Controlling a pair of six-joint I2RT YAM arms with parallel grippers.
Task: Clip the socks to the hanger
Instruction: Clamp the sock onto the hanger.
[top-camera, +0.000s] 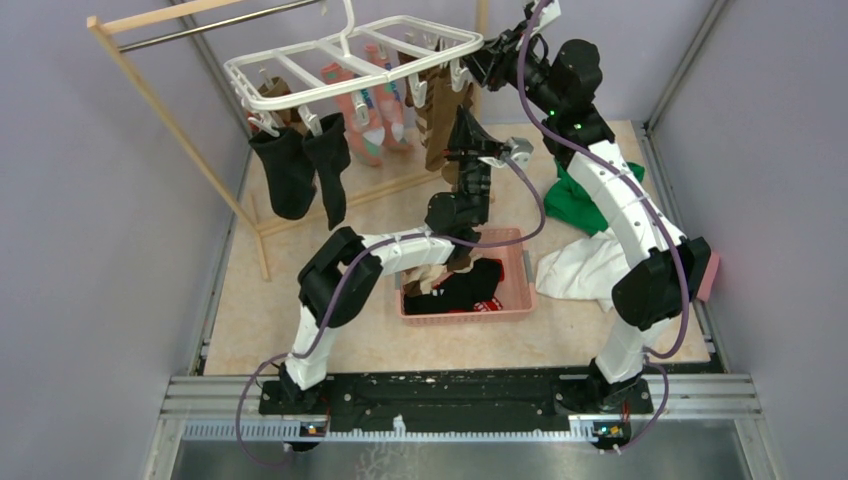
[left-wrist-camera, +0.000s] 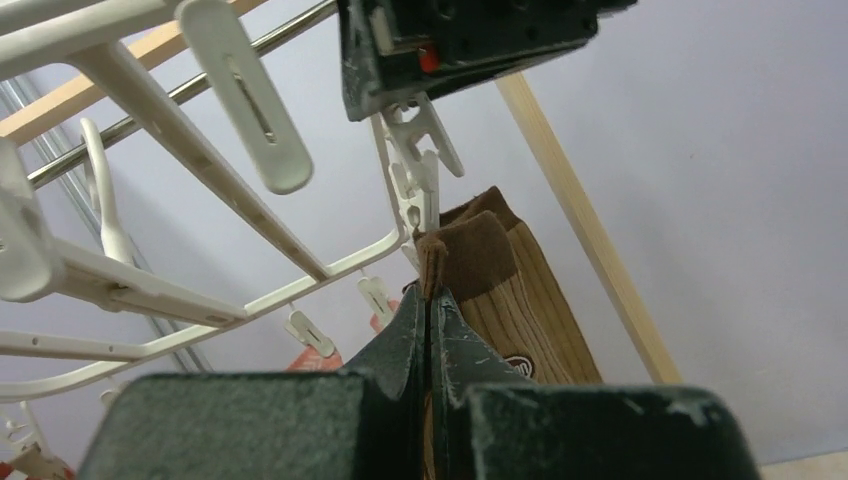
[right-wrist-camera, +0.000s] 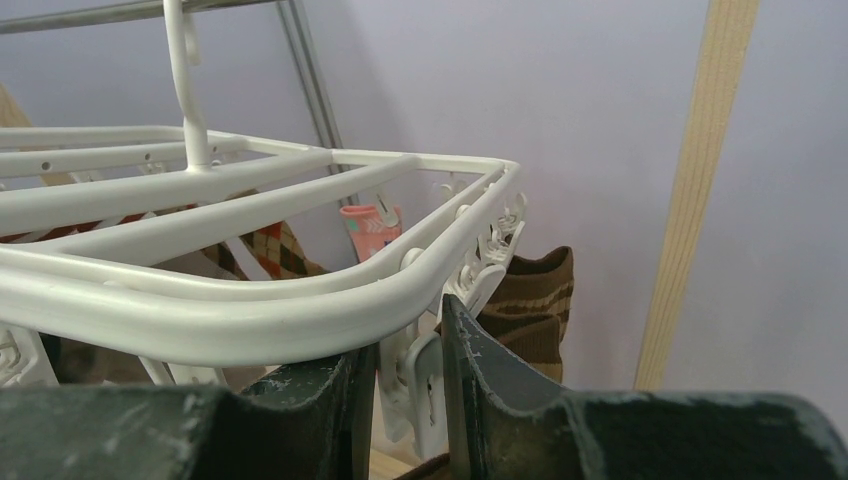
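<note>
Pink basket (top-camera: 528, 292) of socks (top-camera: 472, 285); left gripper (left-wrist-camera: 430, 300) tight on brown sock (left-wrist-camera: 478, 255), right gripper (right-wrist-camera: 408, 338) on clip (right-wrist-camera: 415, 388).

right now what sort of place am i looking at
Probably a lab test cell staged as a laundry corner: plain walls close in a table, two robot arms are bolted at its near edge, and a white clip hanger hangs from a wooden rack beside a pink basket of laundry.

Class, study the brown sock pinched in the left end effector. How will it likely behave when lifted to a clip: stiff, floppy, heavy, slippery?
Probably floppy: the brown sock folds flat inside the shut left end effector. Likely light, since a pinch on its edge holds it. Its knit surface probably resists slipping.
</note>
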